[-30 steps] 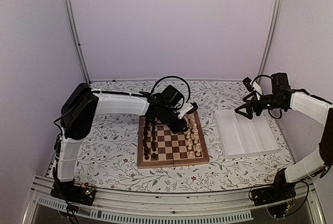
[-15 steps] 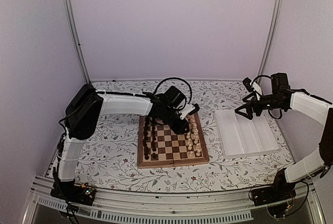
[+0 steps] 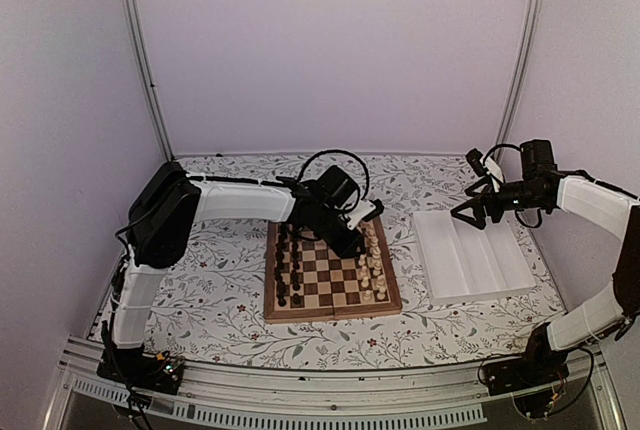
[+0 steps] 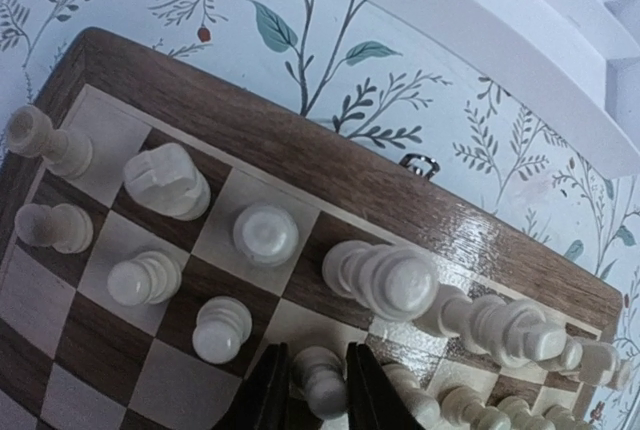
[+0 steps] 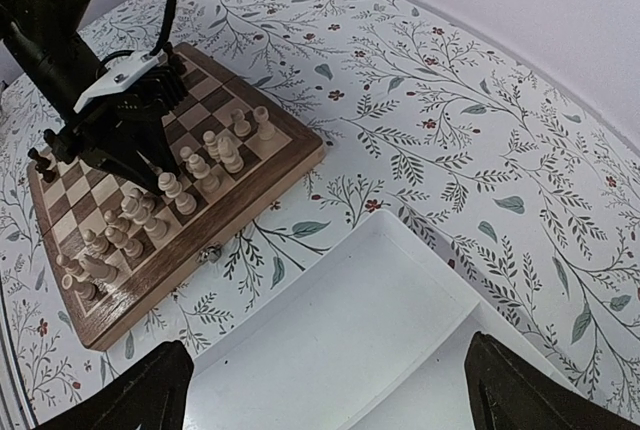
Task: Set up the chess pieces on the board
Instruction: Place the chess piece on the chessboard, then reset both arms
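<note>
The chess pieces (image 4: pixel 265 235) are cream, the opposing pieces (image 3: pixel 290 270) black, the board (image 4: pixel 300 140) checkered light and dark brown, the tray (image 3: pixel 470 260) white, the tablecloth (image 3: pixel 210 300) white with green sprigs.

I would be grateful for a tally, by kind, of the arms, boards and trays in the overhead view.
Arms: 2 (left arm, right arm)
Board: 1
Tray: 1
Total: 4
</note>
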Robot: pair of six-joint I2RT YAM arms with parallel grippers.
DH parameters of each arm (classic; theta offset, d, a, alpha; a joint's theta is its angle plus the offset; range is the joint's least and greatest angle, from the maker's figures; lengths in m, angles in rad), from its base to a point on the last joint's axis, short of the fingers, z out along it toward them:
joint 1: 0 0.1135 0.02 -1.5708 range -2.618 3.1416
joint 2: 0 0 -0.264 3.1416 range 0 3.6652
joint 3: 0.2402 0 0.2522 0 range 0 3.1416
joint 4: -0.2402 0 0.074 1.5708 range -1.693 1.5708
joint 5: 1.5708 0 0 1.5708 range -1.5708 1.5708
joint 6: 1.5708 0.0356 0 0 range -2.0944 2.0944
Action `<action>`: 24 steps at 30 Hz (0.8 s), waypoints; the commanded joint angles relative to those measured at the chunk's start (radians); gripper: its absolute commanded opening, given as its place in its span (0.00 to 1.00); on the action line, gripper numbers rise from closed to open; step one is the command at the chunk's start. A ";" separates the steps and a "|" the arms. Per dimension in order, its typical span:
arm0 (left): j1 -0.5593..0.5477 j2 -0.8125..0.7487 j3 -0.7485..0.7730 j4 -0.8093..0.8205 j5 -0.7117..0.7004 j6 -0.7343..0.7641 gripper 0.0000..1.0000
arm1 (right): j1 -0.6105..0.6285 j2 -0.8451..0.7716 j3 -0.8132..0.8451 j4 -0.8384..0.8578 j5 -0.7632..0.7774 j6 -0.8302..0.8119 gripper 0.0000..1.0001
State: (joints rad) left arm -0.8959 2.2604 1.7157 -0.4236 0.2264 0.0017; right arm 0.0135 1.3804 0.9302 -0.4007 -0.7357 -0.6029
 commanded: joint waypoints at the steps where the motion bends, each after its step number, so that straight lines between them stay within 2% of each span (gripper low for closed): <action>1: -0.008 -0.001 0.016 -0.015 -0.008 -0.023 0.24 | -0.001 0.002 0.032 -0.011 -0.018 -0.006 0.99; 10: -0.013 -0.106 -0.005 -0.027 0.004 -0.032 0.29 | -0.001 -0.019 0.036 -0.007 -0.014 0.008 0.99; 17: -0.015 -0.304 -0.052 -0.128 -0.034 0.007 0.33 | -0.001 -0.078 0.121 -0.030 0.020 0.064 0.99; 20: -0.008 -0.405 -0.070 -0.193 -0.125 0.055 0.34 | -0.001 -0.094 0.184 -0.053 0.118 0.081 0.99; 24: 0.043 -0.534 -0.145 -0.219 -0.289 0.069 0.39 | -0.001 -0.153 0.211 0.009 0.378 0.226 0.99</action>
State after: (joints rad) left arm -0.8948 1.8362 1.6470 -0.5758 0.1120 0.0326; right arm 0.0139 1.2984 1.1061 -0.4320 -0.5987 -0.5179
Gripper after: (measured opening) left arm 0.373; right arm 0.989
